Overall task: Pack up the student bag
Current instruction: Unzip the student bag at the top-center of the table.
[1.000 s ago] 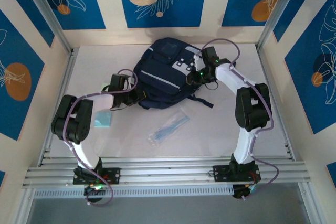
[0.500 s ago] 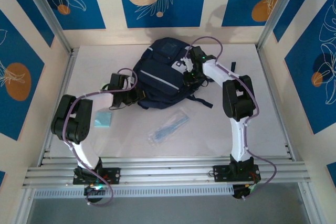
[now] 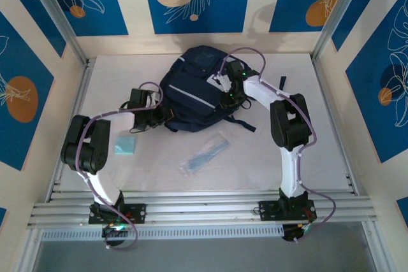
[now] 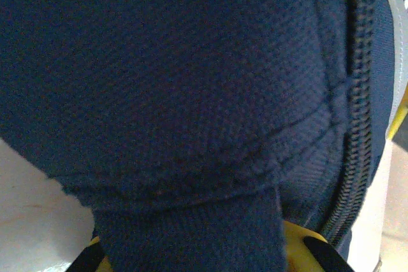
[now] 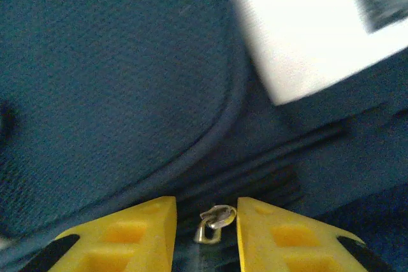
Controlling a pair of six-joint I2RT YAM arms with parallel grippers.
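Observation:
The student bag [image 3: 194, 87], dark navy with white patches, lies flat at the table's back middle. My left gripper [image 3: 164, 118] is at the bag's lower left corner. In the left wrist view it [image 4: 191, 250] is shut on a fold of the bag's navy fabric, with the zip [image 4: 357, 93] running up the right. My right gripper [image 3: 227, 98] rests on the bag's right side. In the right wrist view it [image 5: 206, 205] is open, its yellow fingers [image 5: 134, 227] on either side of a metal zip pull [image 5: 213, 221], below a white patch [image 5: 306, 23].
A light blue packet [image 3: 124, 145] lies by the left arm. A clear plastic pouch of pens [image 3: 204, 154] lies in front of the bag. A black strap [image 3: 245, 122] trails from the bag's lower right. Walls and metal posts close in the table.
The right arm has swung left, lowering and turning its gripper at the bag's right side. The left gripper has barely moved, still on the fold of fabric.

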